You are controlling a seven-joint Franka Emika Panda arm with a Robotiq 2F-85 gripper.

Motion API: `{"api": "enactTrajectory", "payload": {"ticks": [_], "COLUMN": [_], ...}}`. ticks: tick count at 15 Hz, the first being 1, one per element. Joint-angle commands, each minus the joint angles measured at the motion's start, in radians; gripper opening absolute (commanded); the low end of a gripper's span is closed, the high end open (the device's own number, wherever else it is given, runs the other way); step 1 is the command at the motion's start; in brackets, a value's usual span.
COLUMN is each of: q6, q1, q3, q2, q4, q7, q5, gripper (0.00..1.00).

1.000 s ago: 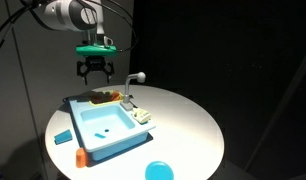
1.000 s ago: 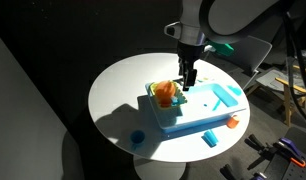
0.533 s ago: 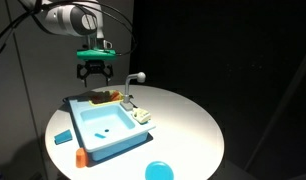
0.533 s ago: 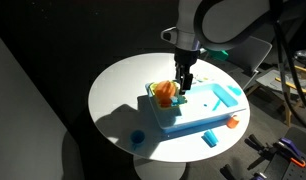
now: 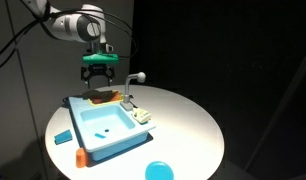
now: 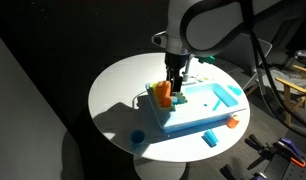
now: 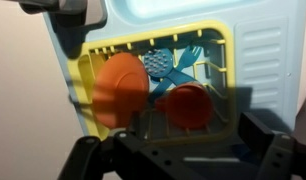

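Observation:
A light blue toy sink stands on the round white table. At one end of it is a yellow dish rack with an orange plate on edge, an orange cup and blue utensils. My gripper hangs open just above that rack, holding nothing. In the wrist view its dark fingers frame the lower edge, with the cup between and beyond them.
A white faucet rises beside the rack. A blue disc lies on the table. An orange block and a blue block sit by the sink's other end.
The open gripper has shifted a little sideways and down above the dish rack, and the wrist has turned a little. Nothing on the table moved.

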State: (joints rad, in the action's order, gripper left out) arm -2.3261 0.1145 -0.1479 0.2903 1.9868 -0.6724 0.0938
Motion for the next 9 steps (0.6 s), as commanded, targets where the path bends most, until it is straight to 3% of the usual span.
{"api": "enactTrajectory", "payload": {"ticks": [1,9], "q6": [-0.001,0.011], "q1": [-0.029,-0.048], "q3": [-0.017,-0.024], "q2": [0.050,0.120], "q4": [-0.051,-0.095], "q7": [-0.050,-0.086], "q5": [-0.015,-0.017], "gripper": [1.00,1.00]}}
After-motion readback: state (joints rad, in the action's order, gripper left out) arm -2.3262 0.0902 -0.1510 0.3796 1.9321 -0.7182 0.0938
